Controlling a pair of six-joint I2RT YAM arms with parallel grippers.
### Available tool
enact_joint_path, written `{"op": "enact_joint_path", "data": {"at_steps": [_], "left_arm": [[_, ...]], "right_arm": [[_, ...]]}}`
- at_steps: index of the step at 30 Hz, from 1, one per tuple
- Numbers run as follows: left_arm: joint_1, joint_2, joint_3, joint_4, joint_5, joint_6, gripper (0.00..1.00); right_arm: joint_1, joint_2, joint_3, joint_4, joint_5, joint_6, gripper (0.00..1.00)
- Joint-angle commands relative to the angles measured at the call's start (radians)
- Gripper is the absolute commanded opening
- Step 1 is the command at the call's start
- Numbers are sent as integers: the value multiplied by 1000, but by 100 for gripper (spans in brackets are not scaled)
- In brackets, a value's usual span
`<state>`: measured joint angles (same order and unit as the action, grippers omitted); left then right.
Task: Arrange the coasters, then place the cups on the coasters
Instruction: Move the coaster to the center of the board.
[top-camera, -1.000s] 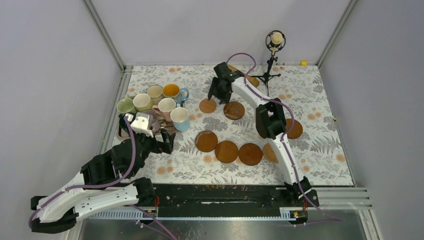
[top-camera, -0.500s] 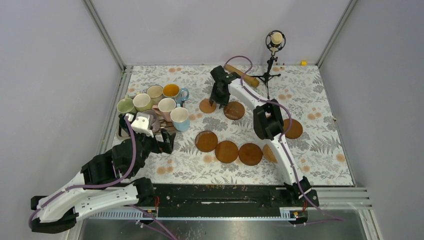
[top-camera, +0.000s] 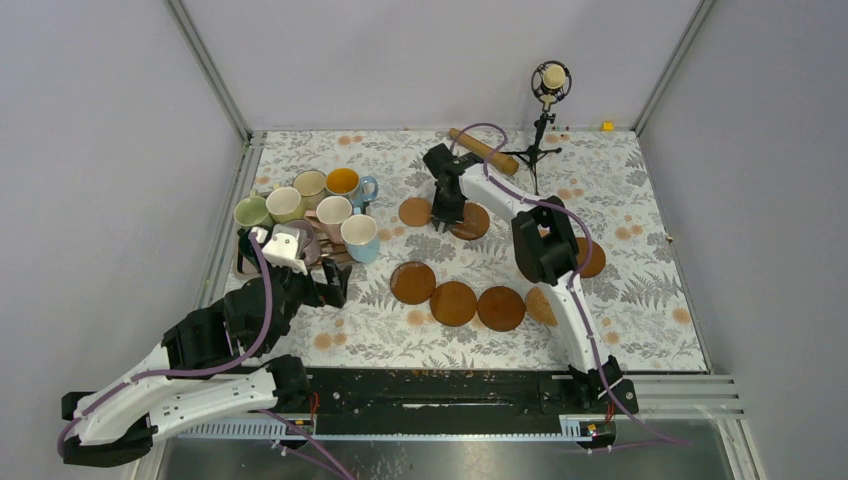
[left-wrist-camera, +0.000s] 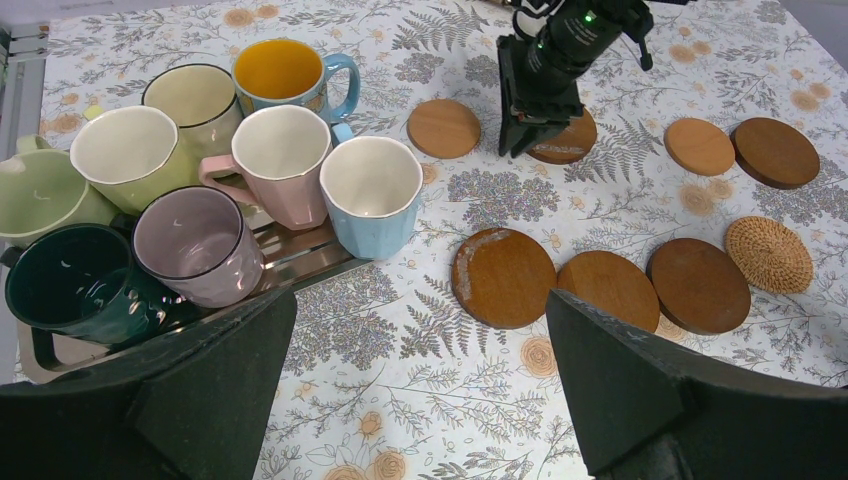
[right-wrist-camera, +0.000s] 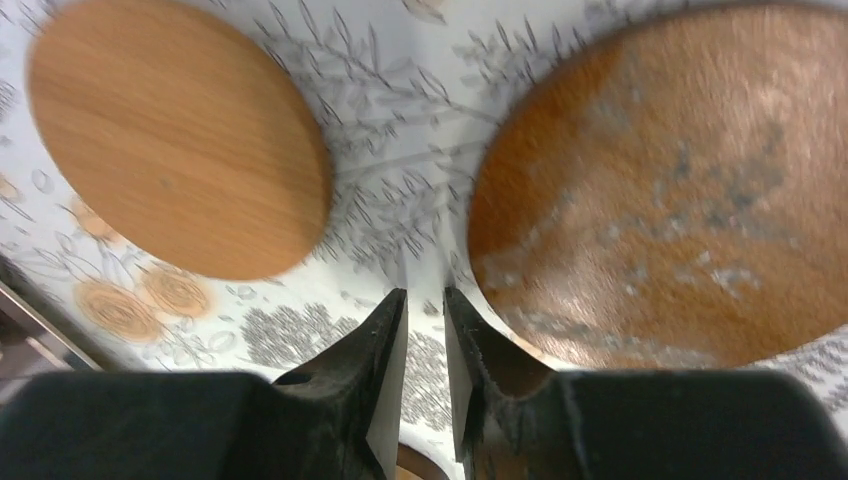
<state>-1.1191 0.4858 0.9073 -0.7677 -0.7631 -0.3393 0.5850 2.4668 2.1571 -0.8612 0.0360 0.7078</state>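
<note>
The coaster-arranging step is in hand; no cup stands on a coaster yet. The right gripper (right-wrist-camera: 425, 295) is down at the far middle of the table (top-camera: 640, 320), its fingers clenched to a thin slit at the rim of a dark coaster (right-wrist-camera: 670, 200). A tan coaster (right-wrist-camera: 175, 140) lies just beside it on the left. One finger overlaps the dark rim, but the blurred wrist view does not settle whether the disc is pinched or only touched.

A row of 4 coasters (left-wrist-camera: 612, 290), 3 dark wooden and 1 woven, sits nearer the arms, and 2 more coasters (left-wrist-camera: 700, 146) lie apart to the right. All 8 cups (left-wrist-camera: 275, 160) stand bunched at the left, the nearer ones on a metal tray (left-wrist-camera: 300, 265). The left gripper (left-wrist-camera: 420, 300) hangs wide open and empty near that tray.

Next, I judge, the dark coaster needs setting in line with room around it for a mug. Only then should the left arm start lifting cups.
</note>
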Motion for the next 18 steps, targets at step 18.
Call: {"op": "enact_joint_path", "data": {"at_steps": [18], "left_arm": [[2, -22, -5, 46, -13, 7, 98]], "right_arm": [[-53, -122, -148, 575, -126, 199, 33]]}}
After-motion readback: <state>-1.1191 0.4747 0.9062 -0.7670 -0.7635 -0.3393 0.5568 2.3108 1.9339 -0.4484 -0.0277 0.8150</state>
